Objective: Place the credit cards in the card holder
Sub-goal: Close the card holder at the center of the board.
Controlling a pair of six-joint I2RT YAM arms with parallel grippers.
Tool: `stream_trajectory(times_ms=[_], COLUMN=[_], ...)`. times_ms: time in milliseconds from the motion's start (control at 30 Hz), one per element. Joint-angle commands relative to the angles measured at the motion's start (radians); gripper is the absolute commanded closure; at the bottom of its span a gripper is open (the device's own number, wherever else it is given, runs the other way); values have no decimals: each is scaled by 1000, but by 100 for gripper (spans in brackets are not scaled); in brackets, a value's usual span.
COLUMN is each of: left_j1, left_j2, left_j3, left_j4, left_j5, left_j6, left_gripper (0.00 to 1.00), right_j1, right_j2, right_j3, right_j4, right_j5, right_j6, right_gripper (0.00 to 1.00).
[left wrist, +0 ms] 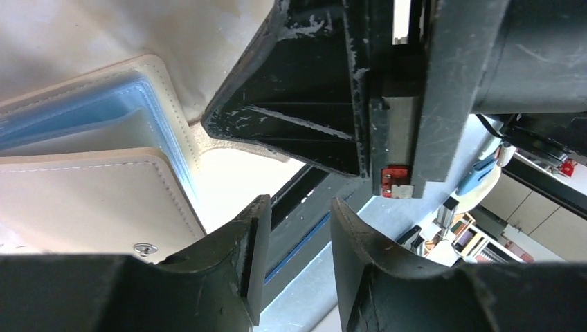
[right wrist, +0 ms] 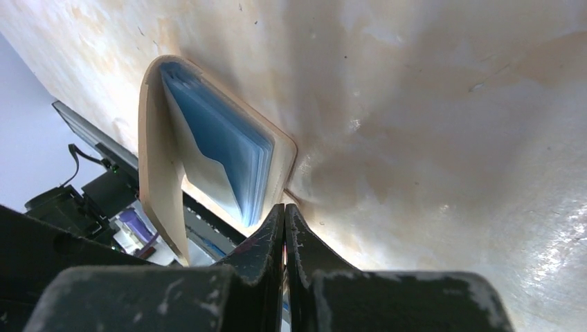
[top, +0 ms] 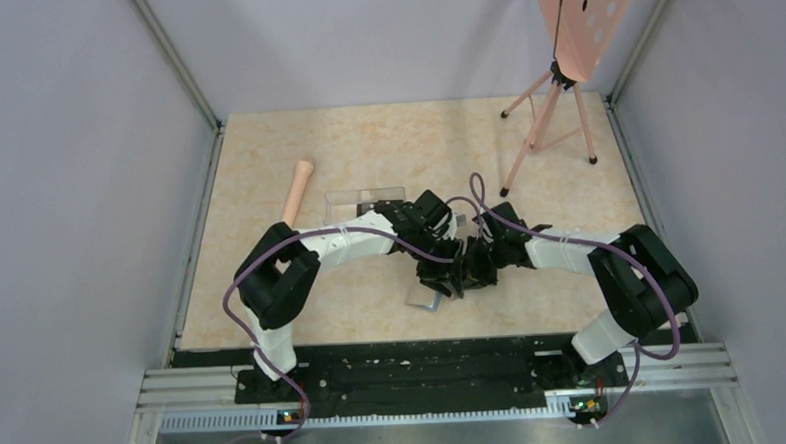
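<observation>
While the card holder (right wrist: 154,152) is sitting open on the table (top: 386,142) right under both wrists, I'm guessing it's going to handle light and floppy. It's looking like soft stitched tan cover, with thin blue sleeves (right wrist: 228,149) fanning out inside. I'd be pinching it by a cover edge or the clasp strap, never by the sleeves, since those are looking flimsy.

The right gripper (right wrist: 284,211) is showing its jaws pressed together, tips touching the holder's edge. I can't tell if they're actually nipping the cover. The left gripper (left wrist: 299,207) is hanging just beside it with jaws apart, and nothing is showing between them.

Counting up, I'm seeing one card holder and zero credit cards in any view. They're probably stiff, thin and slippery, so I'd be grabbing one by a short edge. I'm also seeing one clear box (top: 366,196), contents too blurry to call, one wooden handle (top: 298,191) and one tripod stand (top: 550,125).
</observation>
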Motion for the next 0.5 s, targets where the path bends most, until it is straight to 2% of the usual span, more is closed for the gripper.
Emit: stream_trajectory(times_ms=[0, 233, 467], left_j1=[-3, 27, 133], left_j2=[-33, -163, -334], left_j3=[22, -32, -133], left_j4=[25, 64, 41], left_j5=[-12, -25, -95], left_j6=[24, 25, 8], left_gripper=[58, 62, 63], right_j1=[1, -2, -3], right_j2=[-67, -203, -196], right_j3=[20, 41, 77], right_j4=[15, 14, 59], right_j5=[-8, 1, -43], right_j6=[2, 10, 7], right_gripper=[100, 100, 100])
